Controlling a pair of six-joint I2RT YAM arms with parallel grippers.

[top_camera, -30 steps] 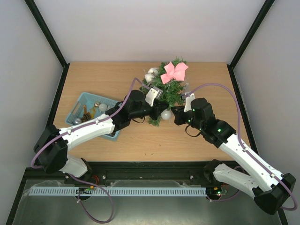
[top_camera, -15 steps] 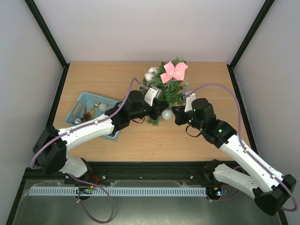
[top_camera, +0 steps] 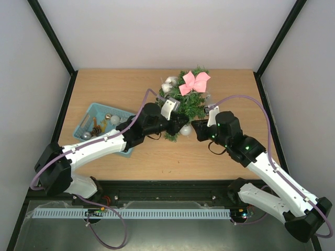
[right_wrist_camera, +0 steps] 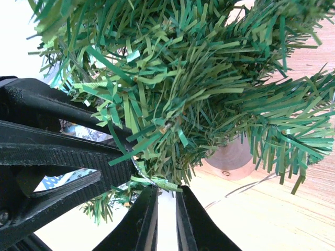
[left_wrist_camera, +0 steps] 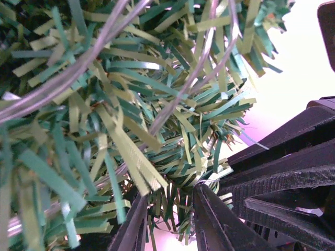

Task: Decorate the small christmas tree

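Observation:
The small christmas tree stands at the table's middle back, with a pink bow on top and white balls in its branches. A silver ball hangs at its near lower edge, between the two grippers. My left gripper reaches in from the left, its jaws narrowly apart with tree needles between them. My right gripper reaches in from the right, its jaws almost shut, pinching a thin silver thread and a needle tuft. The tree's round base shows behind.
A teal basket holding several ornaments sits at the left, partly under my left arm. Black frame posts and white walls enclose the wooden table. Purple cables arc over both arms.
Both grippers have drawn a little apart at the tree's near lower branches. The silver ball has shifted slightly toward the near edge. The tree has rocked slightly.

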